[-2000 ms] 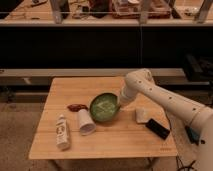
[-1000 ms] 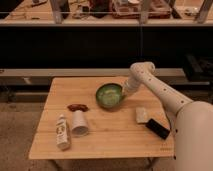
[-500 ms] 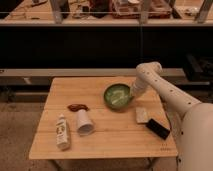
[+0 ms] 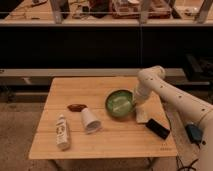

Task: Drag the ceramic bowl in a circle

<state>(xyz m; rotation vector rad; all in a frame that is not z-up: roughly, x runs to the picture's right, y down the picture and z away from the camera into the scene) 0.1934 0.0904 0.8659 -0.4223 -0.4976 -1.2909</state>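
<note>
The ceramic bowl (image 4: 119, 103), round and green with a darker rim and pale inside, sits on the wooden table (image 4: 75, 90) right of centre. My gripper (image 4: 133, 102) comes down from the white arm at the bowl's right rim and is shut on that rim. The arm reaches in from the right side of the view.
A white paper cup (image 4: 90, 120) lies on its side left of the bowl, with a small brown object (image 4: 77, 107) beside it. A white bottle (image 4: 62, 132) lies at the front left. A pale block (image 4: 141, 116) and a black device (image 4: 157, 128) lie right of the bowl.
The bowl has moved with the gripper, from the table's middle back and then to the right and slightly nearer. The paper cup rolled and turned a little; the other objects stayed put.
</note>
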